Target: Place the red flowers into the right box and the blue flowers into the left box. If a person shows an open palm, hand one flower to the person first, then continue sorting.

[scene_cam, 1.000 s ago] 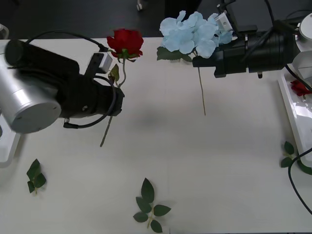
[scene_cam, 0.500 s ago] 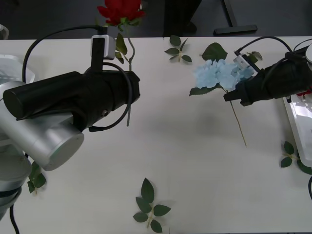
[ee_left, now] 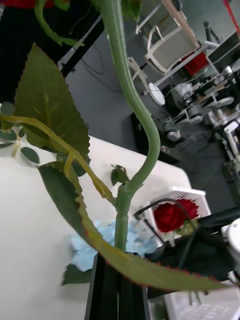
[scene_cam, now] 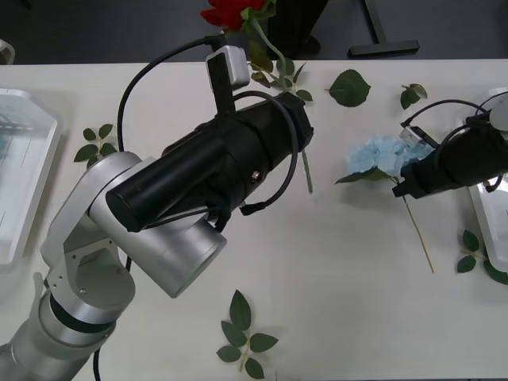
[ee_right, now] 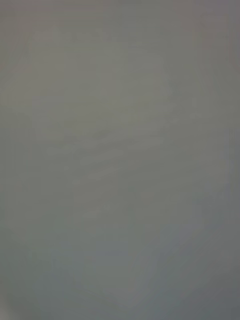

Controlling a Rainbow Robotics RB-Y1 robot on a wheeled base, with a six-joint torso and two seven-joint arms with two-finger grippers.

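Note:
My left gripper (ee_left: 118,287) has its black fingers shut on the green stem of a red flower (scene_cam: 231,11). It holds the flower high over the table's far edge, and the bulky left arm (scene_cam: 214,175) spans the middle. My right gripper (scene_cam: 402,179) is shut on a pale blue flower (scene_cam: 379,153) low over the table's right side, the stem (scene_cam: 419,238) trailing toward me. The right box (scene_cam: 486,218) lies at the right edge; the left wrist view shows a red flower (ee_left: 172,215) in it. The left box (scene_cam: 44,171) sits at the far left.
Loose green leaf sprigs lie on the table: near the front (scene_cam: 244,335), beside the left box (scene_cam: 96,143), along the far edge (scene_cam: 349,86) and next to the right box (scene_cam: 471,252). A cable (scene_cam: 444,107) loops over the right arm.
The left arm has swung right and up across the table with the red flower. The right arm has drawn back to the right and lowered the blue flower toward the table.

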